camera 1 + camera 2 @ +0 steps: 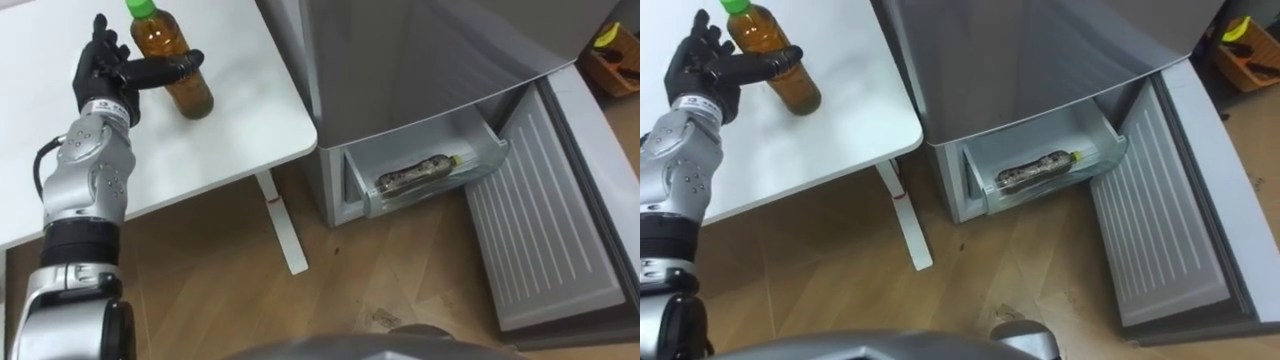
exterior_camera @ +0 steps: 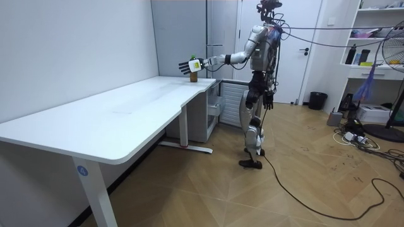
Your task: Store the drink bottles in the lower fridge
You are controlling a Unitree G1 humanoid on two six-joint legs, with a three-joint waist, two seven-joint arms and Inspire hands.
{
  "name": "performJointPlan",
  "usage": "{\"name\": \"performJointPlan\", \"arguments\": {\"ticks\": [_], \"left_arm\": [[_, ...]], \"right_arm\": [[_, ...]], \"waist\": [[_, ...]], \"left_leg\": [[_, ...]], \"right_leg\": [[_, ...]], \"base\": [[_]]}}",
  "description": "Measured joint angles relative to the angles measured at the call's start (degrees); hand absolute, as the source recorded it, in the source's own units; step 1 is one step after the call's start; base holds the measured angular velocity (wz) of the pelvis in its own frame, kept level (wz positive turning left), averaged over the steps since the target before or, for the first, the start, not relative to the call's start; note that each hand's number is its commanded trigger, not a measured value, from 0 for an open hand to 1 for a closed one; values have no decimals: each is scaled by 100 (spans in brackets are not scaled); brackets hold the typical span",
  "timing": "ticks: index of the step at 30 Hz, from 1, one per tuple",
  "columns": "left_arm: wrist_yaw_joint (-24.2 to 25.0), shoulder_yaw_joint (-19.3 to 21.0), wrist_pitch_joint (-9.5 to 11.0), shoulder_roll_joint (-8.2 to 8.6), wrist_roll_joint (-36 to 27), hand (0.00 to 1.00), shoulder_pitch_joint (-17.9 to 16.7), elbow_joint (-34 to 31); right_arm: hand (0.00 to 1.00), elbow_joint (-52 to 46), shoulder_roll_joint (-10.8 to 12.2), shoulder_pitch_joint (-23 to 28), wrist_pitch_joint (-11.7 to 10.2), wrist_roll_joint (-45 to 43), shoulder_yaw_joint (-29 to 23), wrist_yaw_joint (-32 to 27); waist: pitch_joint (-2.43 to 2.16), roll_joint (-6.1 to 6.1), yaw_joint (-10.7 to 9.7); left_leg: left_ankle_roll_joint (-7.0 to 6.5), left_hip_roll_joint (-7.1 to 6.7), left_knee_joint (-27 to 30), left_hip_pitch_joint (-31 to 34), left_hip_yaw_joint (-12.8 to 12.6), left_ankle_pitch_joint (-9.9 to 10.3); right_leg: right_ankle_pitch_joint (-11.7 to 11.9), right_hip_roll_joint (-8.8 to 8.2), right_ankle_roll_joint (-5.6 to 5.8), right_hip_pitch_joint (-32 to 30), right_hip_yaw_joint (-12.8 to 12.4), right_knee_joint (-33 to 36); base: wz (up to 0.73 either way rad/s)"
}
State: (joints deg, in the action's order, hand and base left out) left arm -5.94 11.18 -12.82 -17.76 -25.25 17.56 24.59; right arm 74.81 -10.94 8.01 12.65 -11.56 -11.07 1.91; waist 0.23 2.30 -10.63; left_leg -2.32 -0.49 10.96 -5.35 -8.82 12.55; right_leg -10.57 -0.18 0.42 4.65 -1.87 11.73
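one tea bottle (image 1: 186,92) near the worktop's (image 1: 235,135) right corner is being reached for: the left hand (image 1: 106,74) is held open, thumb across it (another bottle (image 1: 414,175) lies in the fridge drawer (image 1: 482,163)). a clasp is needed next.

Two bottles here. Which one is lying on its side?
The bottle in the open fridge drawer lies flat; the green-capped bottle stands upright on the table at the left hand.

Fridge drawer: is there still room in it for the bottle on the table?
Yes, likely. The lying bottle hugs the front wall of the drawer; the strip behind it, toward the fridge, is bare. The front is crowded. The standing bottle is at the left hand.
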Motion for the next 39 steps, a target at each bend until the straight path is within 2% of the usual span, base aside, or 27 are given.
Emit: {"name": "performJointPlan", "arguments": {"ticks": [2,6,21,23,32,33,34,35,36,39], "left_arm": [[-7,-1,-68,-140,0,0,313,432],[-6,-2,-101,-304,1,0,549,727],[-8,-2,-102,-315,0,0,562,745],[-3,-2,-102,-315,0,0,597,745],[43,-2,-102,-315,-3,0,661,744],[45,-2,-101,-315,-3,15,666,744],[52,-2,-101,-315,-3,53,671,744],[61,-2,-101,-315,-3,69,671,744],[64,-3,-101,-315,-3,100,673,745],[113,-4,-101,-315,-2,100,699,745]], "right_arm": [[0,-65,0,12,12,-5,-32,3],[0,-184,-15,90,54,-5,-34,1],[0,-223,-16,91,59,-9,-70,1],[0,-245,-18,92,59,-35,-104,4],[0,-315,-21,95,50,-48,-146,0],[0,-316,-21,94,48,-48,-146,0],[0,-315,-21,93,46,-48,-146,0],[0,-310,-21,94,45,-48,-145,0],[0,-305,-21,94,45,-50,-144,0],[0,-271,-21,93,45,-51,-144,0]], "waist": [[-2,2,1],[-19,29,-9],[-34,51,-17],[-50,60,-16],[-50,60,-15],[-49,60,-15],[-48,59,-15],[-46,63,-17],[-45,63,-21],[-27,64,-20]], "left_leg": [[8,13,32,20,-34,5],[16,25,36,16,-42,9],[34,66,55,15,-57,21],[34,66,73,68,-63,20],[34,65,73,76,-62,20],[34,65,72,76,-62,20],[34,64,72,76,-62,20],[34,64,74,75,-63,20],[34,64,74,74,-62,20],[35,64,73,74,-57,21]], "right_leg": [[7,11,-11,-1,-1,-2],[9,24,-15,0,-2,-3],[17,44,-30,-16,8,3],[22,42,-37,-67,8,6],[24,43,-41,-74,7,-2],[23,43,-41,-74,7,-3],[23,43,-41,-73,7,-4],[23,43,-41,-74,3,-6],[23,44,-41,-75,-2,-5],[23,49,-41,-77,-42,-5]], "base": [[0],[0],[0],[0],[0],[0],[0],[0],[0],[0]]}}
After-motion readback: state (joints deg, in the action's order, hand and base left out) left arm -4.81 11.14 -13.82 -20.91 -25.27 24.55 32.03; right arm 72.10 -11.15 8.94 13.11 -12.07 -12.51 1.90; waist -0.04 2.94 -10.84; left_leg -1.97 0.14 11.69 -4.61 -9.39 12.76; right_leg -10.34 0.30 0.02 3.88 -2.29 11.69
